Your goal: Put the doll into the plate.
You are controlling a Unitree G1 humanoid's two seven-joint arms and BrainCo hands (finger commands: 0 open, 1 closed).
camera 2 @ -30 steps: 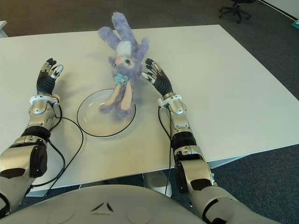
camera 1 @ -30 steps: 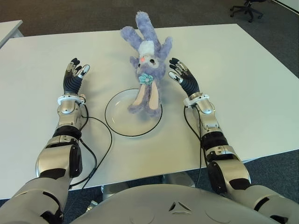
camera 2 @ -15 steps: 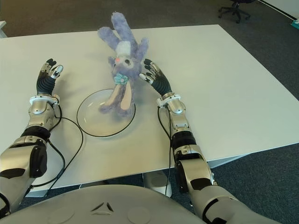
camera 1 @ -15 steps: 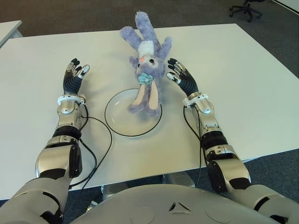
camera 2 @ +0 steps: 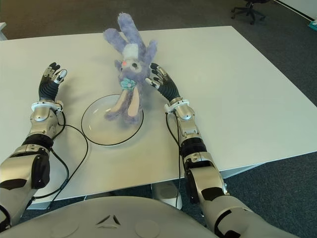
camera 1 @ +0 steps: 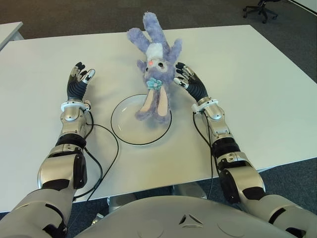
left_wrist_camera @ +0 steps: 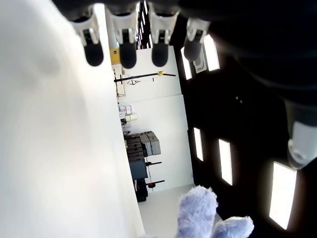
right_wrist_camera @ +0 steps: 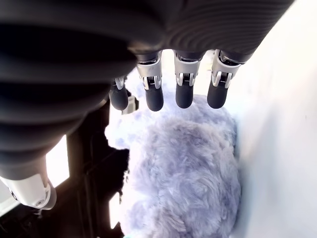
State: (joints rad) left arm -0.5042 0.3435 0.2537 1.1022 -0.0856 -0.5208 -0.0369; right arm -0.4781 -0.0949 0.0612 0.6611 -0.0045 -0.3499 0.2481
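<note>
A purple plush bunny doll [camera 1: 156, 69] lies on the white table, its long ears pointing toward me and resting across the far rim of a clear round plate [camera 1: 125, 130]. Its body and limbs lie beyond the plate. My right hand [camera 1: 185, 78] is open, fingers spread, right beside the doll's right flank and nearly touching the fur; the doll [right_wrist_camera: 183, 163] fills the right wrist view just past the fingertips [right_wrist_camera: 184, 96]. My left hand [camera 1: 79, 75] shows open to the left of the plate, well apart from the doll.
Black cables [camera 1: 106, 148] loop over the table [camera 1: 257, 89] between my left arm and the plate. An office chair [camera 1: 262, 9] stands on the dark carpet beyond the far right corner. Another table's corner [camera 1: 9, 30] shows at far left.
My right hand has slid left toward the doll, closing the gap to its side. The doll, the plate and my left hand have stayed where they were.
</note>
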